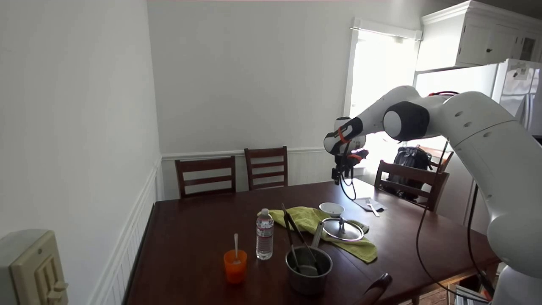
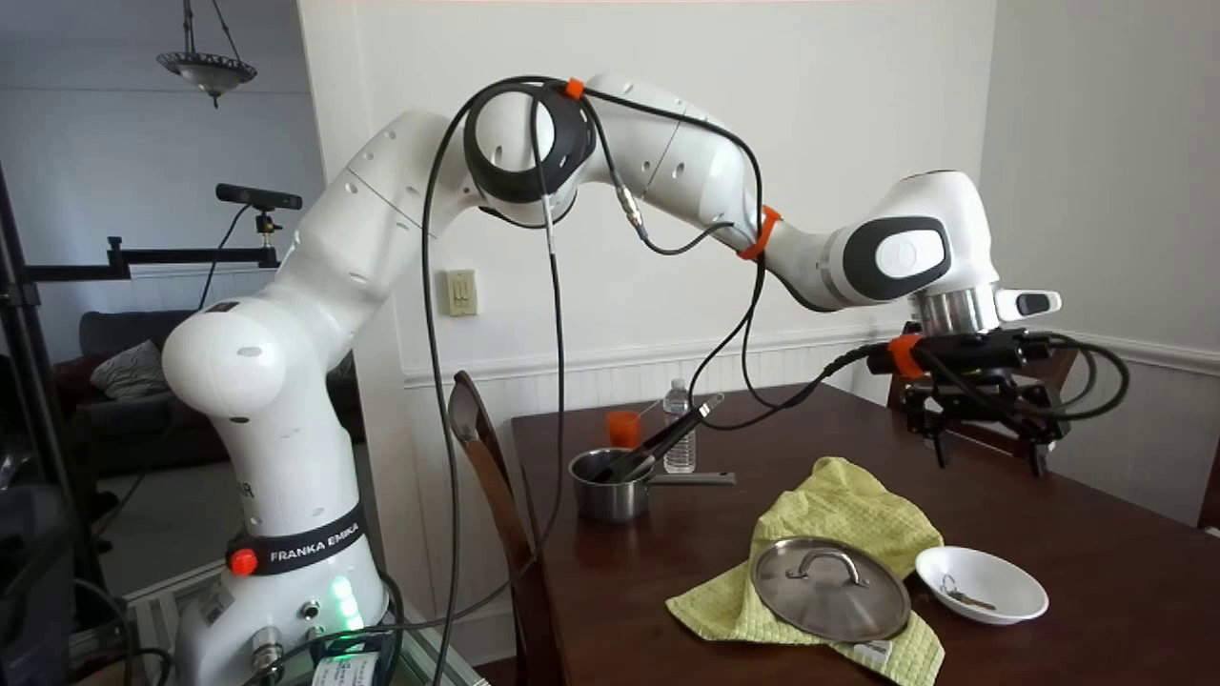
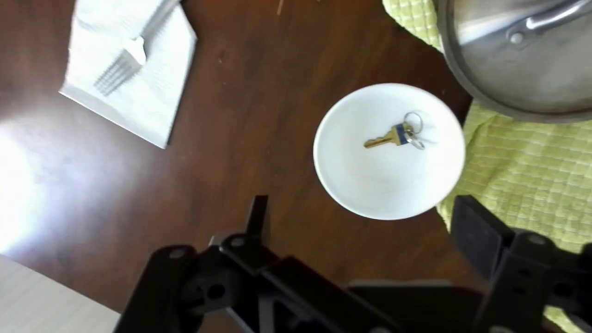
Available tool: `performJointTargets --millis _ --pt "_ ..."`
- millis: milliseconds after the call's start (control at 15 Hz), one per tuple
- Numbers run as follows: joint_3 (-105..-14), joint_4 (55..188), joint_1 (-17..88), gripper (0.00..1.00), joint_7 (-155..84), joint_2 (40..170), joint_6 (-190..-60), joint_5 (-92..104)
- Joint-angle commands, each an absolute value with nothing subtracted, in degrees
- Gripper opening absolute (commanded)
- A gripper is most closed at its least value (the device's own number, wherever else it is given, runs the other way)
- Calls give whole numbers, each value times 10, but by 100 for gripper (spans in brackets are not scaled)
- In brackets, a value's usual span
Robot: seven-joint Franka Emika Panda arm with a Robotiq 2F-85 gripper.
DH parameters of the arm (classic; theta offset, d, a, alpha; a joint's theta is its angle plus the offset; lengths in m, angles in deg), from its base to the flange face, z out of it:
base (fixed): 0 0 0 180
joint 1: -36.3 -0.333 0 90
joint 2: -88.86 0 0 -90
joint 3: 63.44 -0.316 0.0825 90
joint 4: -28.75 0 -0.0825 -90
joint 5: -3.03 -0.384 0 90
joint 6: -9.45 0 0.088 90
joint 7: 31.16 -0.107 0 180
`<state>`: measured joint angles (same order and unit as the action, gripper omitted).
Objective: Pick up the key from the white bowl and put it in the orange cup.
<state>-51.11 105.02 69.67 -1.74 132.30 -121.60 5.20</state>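
At the far left of an exterior view, an ivory switch plate (image 1: 40, 275) juts from the wall (image 1: 84, 148). Next, on the dark wooden table (image 1: 190, 228), the orange cup (image 1: 235, 269) stands upright, a slim utensil (image 1: 236, 241) rising from it. A clear water bottle (image 1: 264, 239) stands to its right, near but apart. Then comes a metal saucepan (image 1: 309, 284) with black-handled tongs (image 2: 667, 440) leaning in it and its handle pointing toward a rumpled yellow-green towel (image 1: 302, 218). The white bowl (image 3: 351, 185) sits just at the towel's edge; whether the two touch, I cannot tell. The key (image 3: 386, 138) is in this bowl, lying on the bottom, small metal rings (image 3: 415, 141) attached, its blade pointing left in the wrist view. A metal lid (image 2: 829, 600) rests on the towel near the bowl, loop handle uppermost. Above the table, well clear of it, the jaws point downward and stand wide apart. Farther right, a white napkin (image 3: 143, 92) lies on the table with a fork (image 3: 137, 49) on it. Behind that, a slatted wooden chair (image 1: 408, 171) stands at the table's edge, and at the far right the big white arm (image 1: 474, 123) arches over toward it.
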Motion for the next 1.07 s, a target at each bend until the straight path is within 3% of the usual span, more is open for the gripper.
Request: performJointTargets --millis 0,133,200,467,1000 --pt "-584 1032 745 100 88 1353 -1206 16" --pt "-565 1004 737 100 85 1378 -1128 42" --pt "-565 1045 727 100 65 1350 -1178 36" --pt "-562 1029 730 100 74 1369 -1148 37" --pt "-643 931 825 100 392 1443 -1130 -4"
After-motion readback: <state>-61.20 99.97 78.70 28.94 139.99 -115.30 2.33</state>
